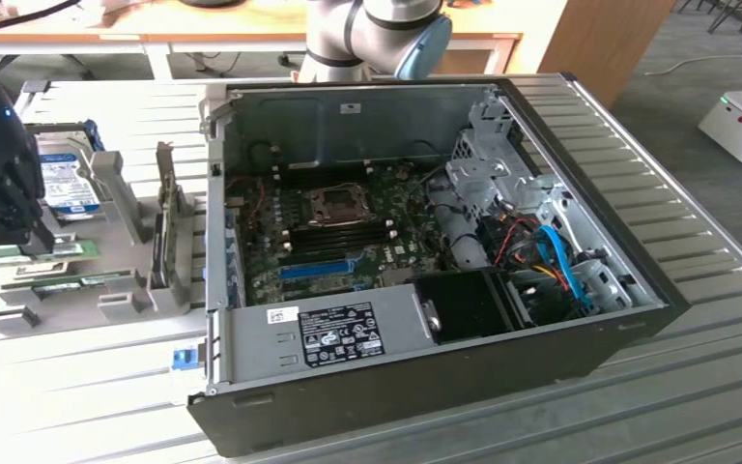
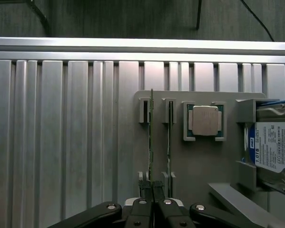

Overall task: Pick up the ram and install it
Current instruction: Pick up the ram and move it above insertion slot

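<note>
The ram [image 2: 151, 133] is a thin green stick seen edge-on, held above the grey holder [image 2: 199, 166]. A second green stick [image 2: 169, 137] stands parallel beside it. My gripper [image 2: 153, 187] has its two black fingers pressed together on the near end of the first ram, which is lifted out of its brackets. In the exterior view the gripper [image 1: 16, 232] hangs low over the holder at the exterior view's left, by the green sticks [image 1: 69, 249]. The open computer case [image 1: 603, 338] lies in the middle, with dark memory slots [image 1: 339, 235] on its motherboard.
A processor chip [image 2: 205, 120] and a silver hard drive with a blue label [image 2: 275, 147] rest in the same holder. The motherboard has a blue slot [image 1: 313, 269]. Cables and a drive cage [image 1: 539, 251] crowd the case's right side. The ribbed metal table [image 1: 680, 387] surrounds everything.
</note>
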`<state>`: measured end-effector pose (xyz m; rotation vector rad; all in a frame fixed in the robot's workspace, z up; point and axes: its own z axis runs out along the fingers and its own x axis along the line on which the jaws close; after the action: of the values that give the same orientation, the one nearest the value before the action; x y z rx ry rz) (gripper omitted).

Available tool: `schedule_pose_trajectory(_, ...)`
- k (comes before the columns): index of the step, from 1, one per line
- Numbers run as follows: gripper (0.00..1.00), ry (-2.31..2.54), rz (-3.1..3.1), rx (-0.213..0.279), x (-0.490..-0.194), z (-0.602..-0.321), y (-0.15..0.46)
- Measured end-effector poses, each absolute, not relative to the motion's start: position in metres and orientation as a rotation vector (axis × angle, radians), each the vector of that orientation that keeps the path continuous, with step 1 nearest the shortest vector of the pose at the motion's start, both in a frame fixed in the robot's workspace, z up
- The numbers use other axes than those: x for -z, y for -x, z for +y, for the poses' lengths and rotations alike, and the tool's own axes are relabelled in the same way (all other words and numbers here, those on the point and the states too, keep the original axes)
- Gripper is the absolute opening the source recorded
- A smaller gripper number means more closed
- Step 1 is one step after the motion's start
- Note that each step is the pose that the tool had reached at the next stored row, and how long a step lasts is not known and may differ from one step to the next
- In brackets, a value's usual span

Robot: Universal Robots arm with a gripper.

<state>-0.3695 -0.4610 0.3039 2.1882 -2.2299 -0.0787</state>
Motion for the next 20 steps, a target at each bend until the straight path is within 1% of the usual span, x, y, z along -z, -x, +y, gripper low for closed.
schedule_pose_trajectory(6,0.12,-2.188,-2.23,0.079,-0.315,-0.461,0.369)
schedule_pose_trajectory(9,0.12,-2.188,-2.23,0.079,-0.34,-0.461,0.369)
schedule_pose_trajectory(20,0.12,-2.188,-2.23,0.079,-0.355,-0.461,0.369)
